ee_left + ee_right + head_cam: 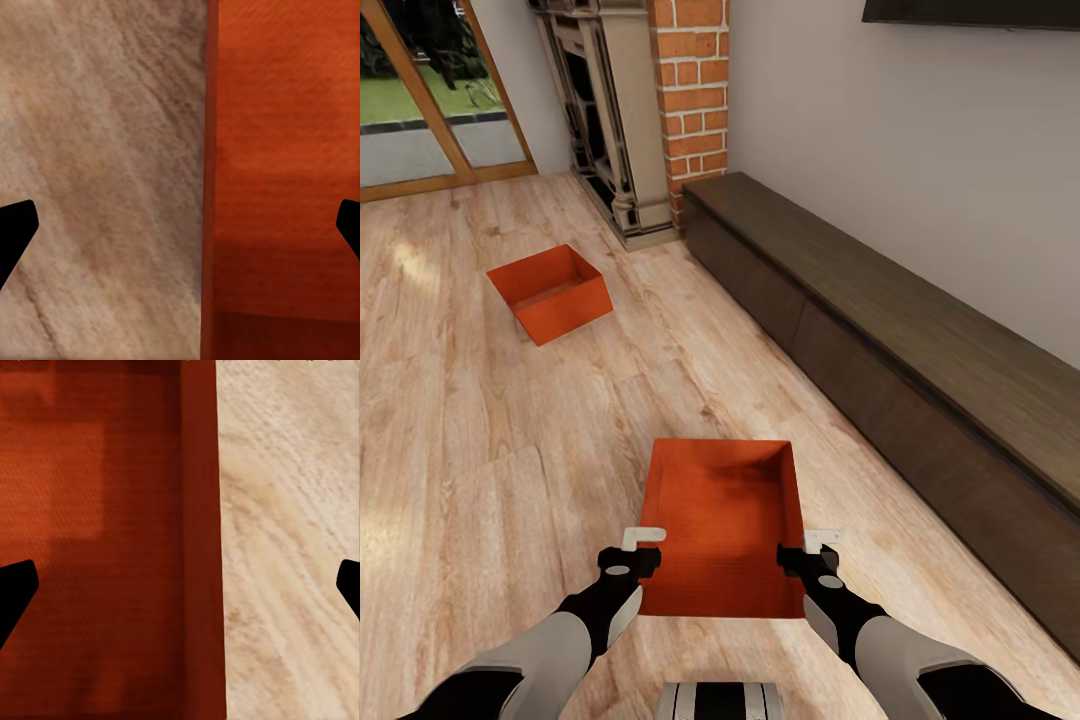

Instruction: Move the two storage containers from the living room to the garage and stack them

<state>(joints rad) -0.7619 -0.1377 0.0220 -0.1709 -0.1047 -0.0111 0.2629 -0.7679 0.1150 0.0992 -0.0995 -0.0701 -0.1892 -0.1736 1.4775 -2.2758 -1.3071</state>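
Floor (pixel 450 420): light wood planks, visible grain, satin sheen. Near storage container (pixel 722 525) and far one (pixel 550 292), upper left: orange-red matt plastic, finely ribbed inside. Chimney (pixel 690 95): rough red brick. Bench (pixel 900 330): dark matt wood.

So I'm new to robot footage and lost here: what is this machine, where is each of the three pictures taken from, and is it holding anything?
It is a simulated wheeled robot with two arms. The large picture comes from a camera on its head, looking down at a wood-plank floor in a living room. The other two come from cameras near each gripper.

The left gripper and right gripper are open, one at each long side of the near orange-red container. In each wrist picture the black fingertips straddle a container wall, with the other wall seen from the right arm. Nothing is gripped yet.

A second container sits farther off, near the fireplace. A long dark bench runs along the wall.
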